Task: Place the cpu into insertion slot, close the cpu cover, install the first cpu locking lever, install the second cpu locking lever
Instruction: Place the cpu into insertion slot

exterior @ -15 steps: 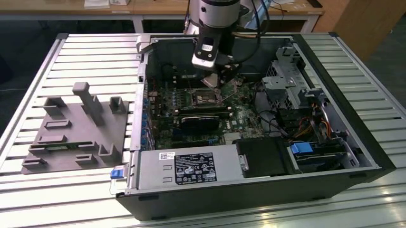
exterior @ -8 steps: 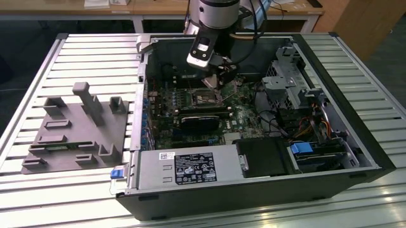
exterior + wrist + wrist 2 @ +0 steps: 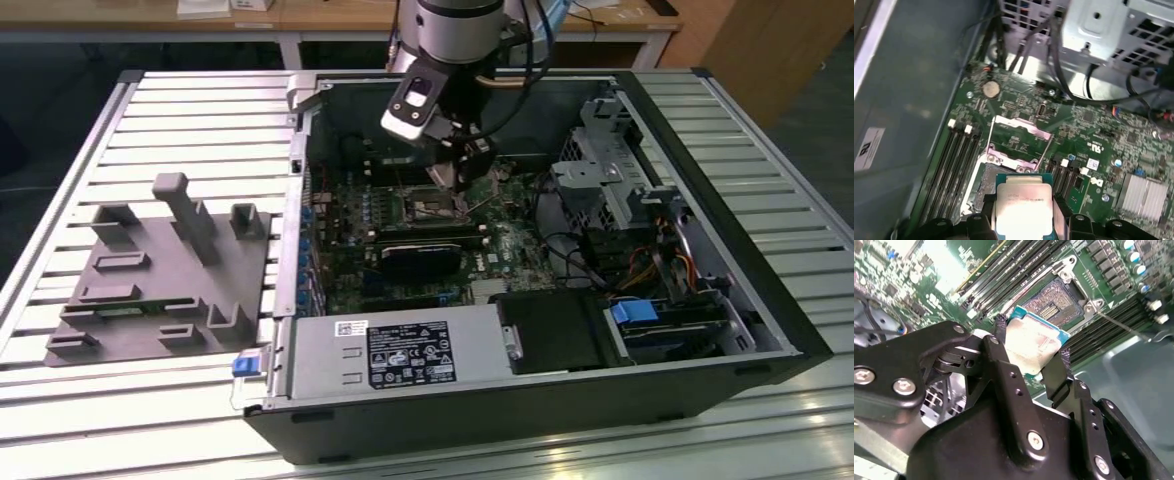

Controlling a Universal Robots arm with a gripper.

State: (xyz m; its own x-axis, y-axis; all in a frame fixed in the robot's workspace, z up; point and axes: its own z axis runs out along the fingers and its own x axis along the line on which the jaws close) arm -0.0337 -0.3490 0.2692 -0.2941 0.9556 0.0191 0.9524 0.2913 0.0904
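My gripper (image 3: 1032, 339) is shut on the cpu (image 3: 1026, 347), a flat square chip with a silver-tan top, pinched by two opposite edges between the black fingers (image 3: 1000, 326). The cpu hangs tilted just above the green board, beside and partly over the insertion slot (image 3: 1056, 302), whose dark centre lies bare. In the first wrist view the cpu (image 3: 1023, 202) overlaps the slot's near edge (image 3: 983, 176). The cpu cover (image 3: 1016, 142) stands swung open beyond the slot, with a thin locking lever (image 3: 990, 134) raised on each side. In the exterior view the gripper (image 3: 467, 192) is inside the case over the slot (image 3: 430, 208).
Long black memory slots (image 3: 951, 165) flank the socket. A drive cage (image 3: 614, 170) and cables (image 3: 1074, 85) crowd the exterior view's right, and a power supply (image 3: 387, 355) fills the case front. A finned heatsink (image 3: 1144, 195) stands on the board. A grey fixture block (image 3: 160, 270) sits outside.
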